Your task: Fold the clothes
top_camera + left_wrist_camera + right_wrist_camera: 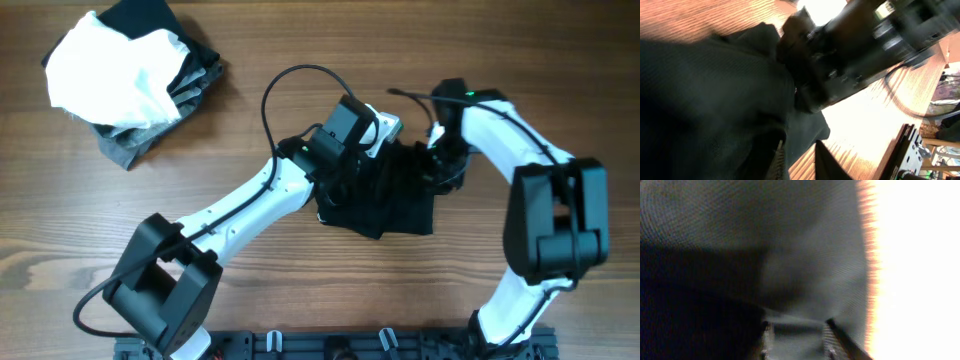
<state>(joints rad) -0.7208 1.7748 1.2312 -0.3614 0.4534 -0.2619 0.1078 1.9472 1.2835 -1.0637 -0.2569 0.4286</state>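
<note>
A black garment lies crumpled on the wooden table at the centre. My left gripper is above its middle. In the left wrist view the fingers are a little apart, with the edge of the black cloth and bare wood between them. My right gripper is at the garment's far right edge. In the right wrist view its fingers are apart and press into the cloth, which fills the gap. The right gripper's body also shows in the left wrist view.
A pile of clothes, white on top of dark grey, lies at the far left corner. The arm bases stand at the near edge. A black cable loops above the left arm.
</note>
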